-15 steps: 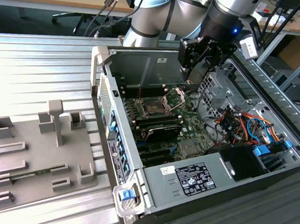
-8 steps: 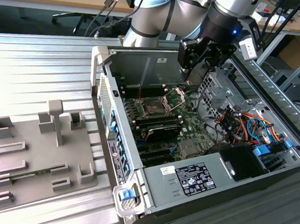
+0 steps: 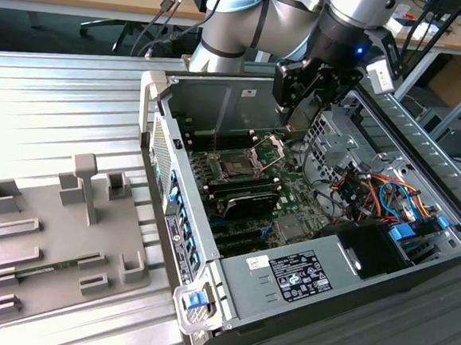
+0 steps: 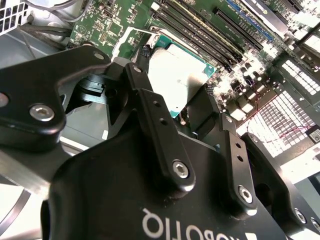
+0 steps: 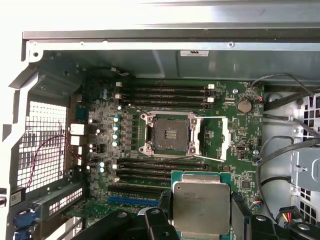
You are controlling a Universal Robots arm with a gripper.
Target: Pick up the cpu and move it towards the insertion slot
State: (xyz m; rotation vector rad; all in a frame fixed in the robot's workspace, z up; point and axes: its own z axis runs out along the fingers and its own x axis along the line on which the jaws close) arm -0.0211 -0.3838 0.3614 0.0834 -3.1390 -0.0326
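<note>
The cpu [image 5: 200, 202], a flat square chip with a pale silver top and green edge, is held between my black fingers [image 5: 239, 210]. My gripper [image 5: 201, 212] is shut on it by its sides. In the second wrist view the cpu [image 4: 177, 75] sits between the two fingertips of the gripper [image 4: 172, 92], above the motherboard. The insertion slot [image 5: 170, 132] has a dark centre and a silver frame, and its bracket is swung open beside it. It lies a short way beyond the chip. In the exterior view the gripper [image 3: 299, 94] hangs over the open case, above and behind the insertion slot [image 3: 235, 169].
Long black memory slots [image 5: 165, 95] run on both sides of the socket. The open bracket [image 3: 272, 148] stands up next to it. Coloured cables [image 3: 381, 192] and a drive cage fill the case on the exterior view's right. A grey fixture plate [image 3: 57, 239] lies outside the case.
</note>
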